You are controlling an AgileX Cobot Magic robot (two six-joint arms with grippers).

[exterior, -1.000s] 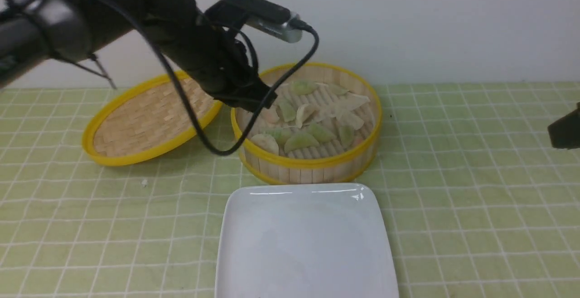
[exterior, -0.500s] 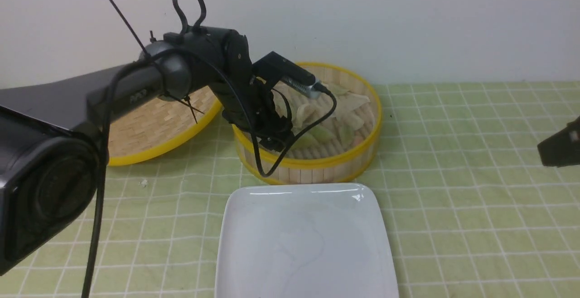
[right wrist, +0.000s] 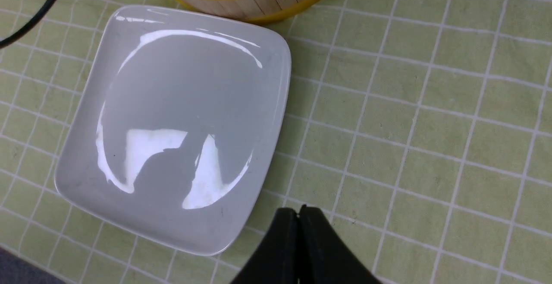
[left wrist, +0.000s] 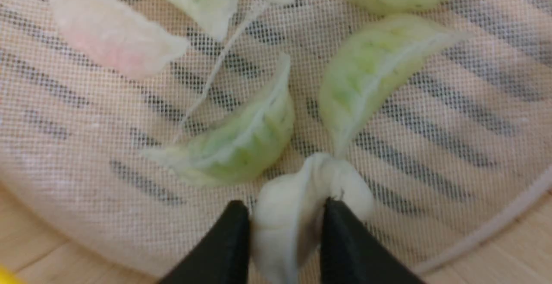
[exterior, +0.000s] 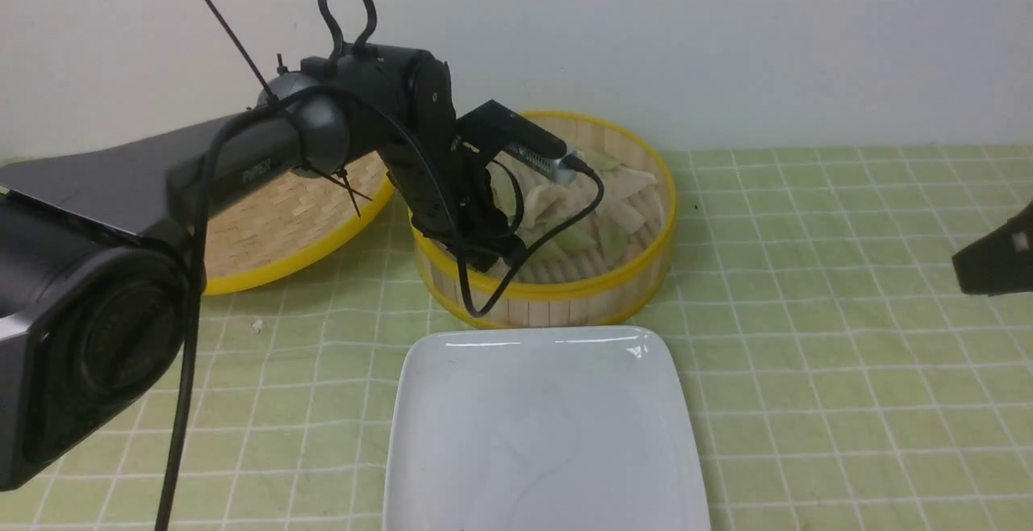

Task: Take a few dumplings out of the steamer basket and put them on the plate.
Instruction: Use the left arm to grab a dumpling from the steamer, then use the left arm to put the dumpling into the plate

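Note:
The steamer basket [exterior: 565, 293] stands behind the plate [exterior: 541, 434] and holds several dumplings [exterior: 625, 212]. My left gripper [exterior: 504, 252] reaches down into the basket's near left side. In the left wrist view the left gripper [left wrist: 285, 208] is shut on a pale cream dumpling [left wrist: 297, 206] that sits on the whitish liner [left wrist: 431, 146]. Two light green dumplings [left wrist: 241, 141] lie just beyond it. The plate [right wrist: 172, 120] is bare. My right gripper [right wrist: 298, 209] is shut and empty above the cloth beside the plate; only its dark body [exterior: 997, 257] shows at the front view's right edge.
The shallow woven lid [exterior: 266, 228] leans against the basket's left side, partly behind my left arm. A black cable [exterior: 476, 289] hangs from the left wrist over the basket's front rim. A green checked cloth [exterior: 847, 370] covers the table.
My left arm has swung down and lowered its gripper into the basket's near left side, now hiding dumplings there. The right gripper has drifted slightly left.

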